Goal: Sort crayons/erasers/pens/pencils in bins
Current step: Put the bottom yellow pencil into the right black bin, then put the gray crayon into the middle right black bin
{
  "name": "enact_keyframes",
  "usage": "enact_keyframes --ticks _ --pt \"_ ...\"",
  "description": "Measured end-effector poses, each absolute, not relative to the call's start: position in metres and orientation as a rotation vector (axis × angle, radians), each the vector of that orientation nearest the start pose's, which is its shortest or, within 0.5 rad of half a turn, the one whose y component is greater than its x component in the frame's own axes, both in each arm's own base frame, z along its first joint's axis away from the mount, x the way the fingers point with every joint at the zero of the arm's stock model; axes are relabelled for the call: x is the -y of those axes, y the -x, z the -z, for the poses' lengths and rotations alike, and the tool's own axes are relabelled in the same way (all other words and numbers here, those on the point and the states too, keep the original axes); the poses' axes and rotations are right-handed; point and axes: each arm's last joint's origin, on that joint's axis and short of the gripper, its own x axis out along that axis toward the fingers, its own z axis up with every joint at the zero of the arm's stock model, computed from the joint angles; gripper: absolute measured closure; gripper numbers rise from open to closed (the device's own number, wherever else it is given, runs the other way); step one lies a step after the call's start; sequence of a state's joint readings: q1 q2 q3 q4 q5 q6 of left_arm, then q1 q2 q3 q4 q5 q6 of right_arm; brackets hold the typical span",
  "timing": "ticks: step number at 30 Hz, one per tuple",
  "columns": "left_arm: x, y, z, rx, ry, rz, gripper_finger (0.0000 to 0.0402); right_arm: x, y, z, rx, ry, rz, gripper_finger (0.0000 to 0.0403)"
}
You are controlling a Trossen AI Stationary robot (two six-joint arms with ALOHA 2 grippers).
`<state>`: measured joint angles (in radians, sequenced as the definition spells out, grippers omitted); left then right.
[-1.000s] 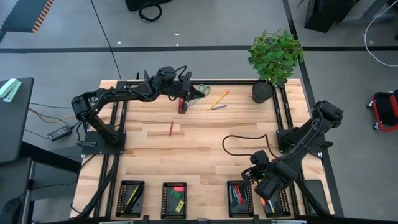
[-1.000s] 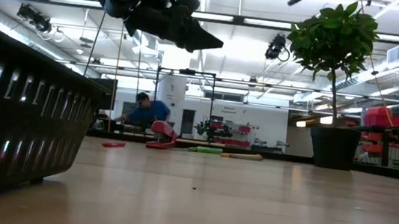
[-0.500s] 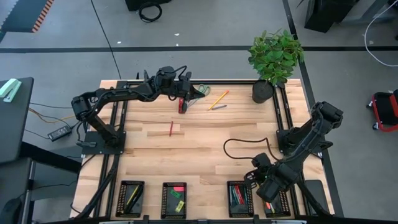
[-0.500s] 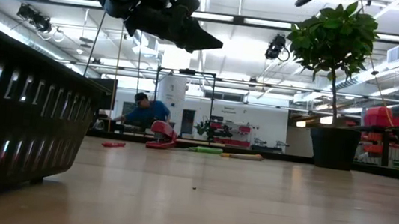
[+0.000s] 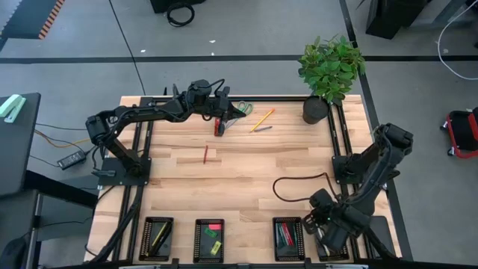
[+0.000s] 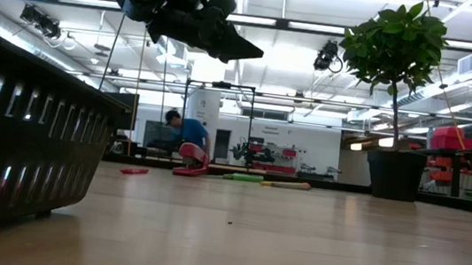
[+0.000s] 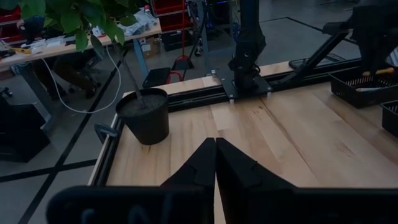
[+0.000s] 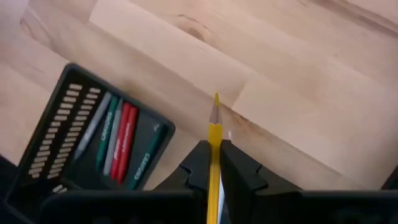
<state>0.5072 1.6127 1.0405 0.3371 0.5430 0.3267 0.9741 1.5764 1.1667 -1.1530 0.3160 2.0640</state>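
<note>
- The right tool hangs over the front edge of the tabletop at about 5 o'clock in the high view, above the rightmost of the four bins.
- Its fingers are clamped on a yellow pencil; in the right wrist view the sharpened tip sticks out past the fingertips, pointing at the bare wood.
- Just beside that tool, the third bin holds red, green and grey sticks lying side by side; I cannot tell whether they are pens or crayons.
- The left tool is held above the back of the tabletop at about 12 o'clock, fingers pressed together with nothing between them, as the left wrist view shows.
- Below and just beside the left tool sits a red bar-shaped tool with a greenish item touching it.
- A yellow-orange pencil and a dark pen lie near each other at about 1 o'clock, between the left tool and the potted plant.
- A single red crayon lies alone near the middle, toward 11 o'clock.
- The leftmost bin, at 7 o'clock, holds yellow sticks; the next bin holds the pink eraser, and the green and yellow erasers.
- A black cable loops over the wood near the right arm.
- In the low view a person in blue is in the room well behind the tabletop.
</note>
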Motion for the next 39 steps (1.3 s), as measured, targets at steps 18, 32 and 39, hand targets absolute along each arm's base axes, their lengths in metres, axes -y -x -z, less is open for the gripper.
enact_keyframes --ticks 18,32,39 --pt "-0.161 -0.321 -0.262 -0.209 -0.199 0.071 0.0378 -0.229 -0.159 -0.216 -1.068 -0.741 0.814 0.0366" --pt "-0.161 -0.321 -0.262 -0.213 -0.196 0.072 0.0382 -0.226 -0.162 -0.216 -1.08 -0.727 0.824 0.0321" --pt "-0.161 -0.321 -0.262 -0.213 -0.196 0.072 0.0377 -0.224 -0.163 -0.216 -1.107 -0.731 0.837 0.0289"
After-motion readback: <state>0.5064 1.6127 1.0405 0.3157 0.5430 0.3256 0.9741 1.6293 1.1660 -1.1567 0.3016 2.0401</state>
